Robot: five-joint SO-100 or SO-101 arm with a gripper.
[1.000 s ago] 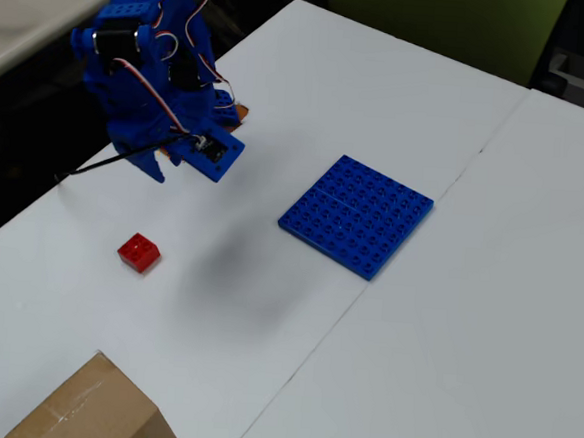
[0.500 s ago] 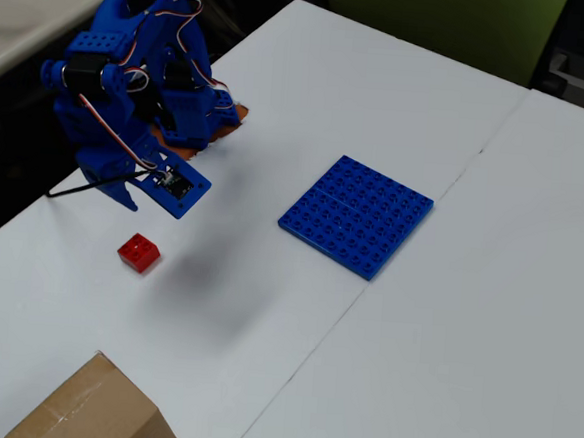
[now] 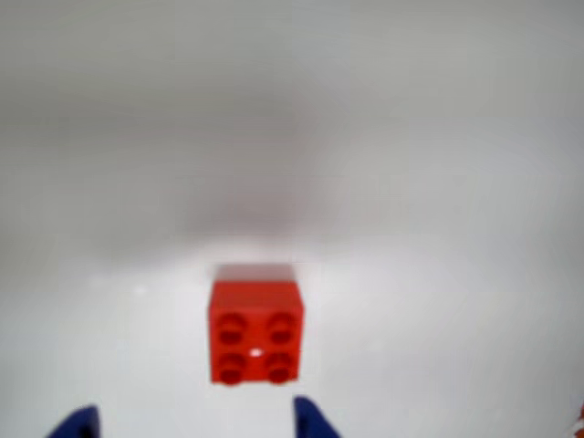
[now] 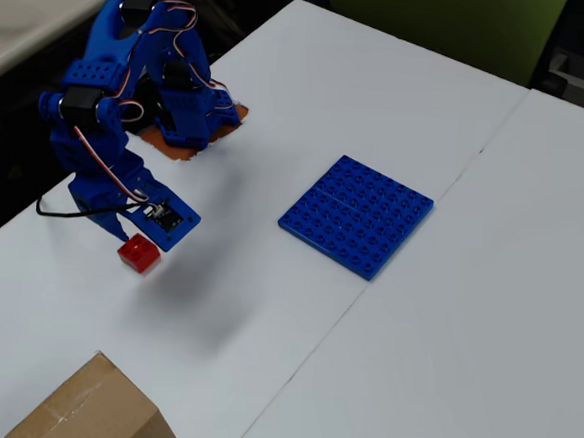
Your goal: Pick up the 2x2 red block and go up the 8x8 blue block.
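The blue two-finger gripper [image 4: 123,229] has swung down over the small red studded plastic brick [image 4: 139,254], its fingers spread wide, gripping nothing.

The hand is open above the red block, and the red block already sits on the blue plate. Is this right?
Not quite. The hand is open by the red block, but the block lies on the white table, well apart from the blue plate. The overhead view shows this; the wrist view shows only white table around the block.
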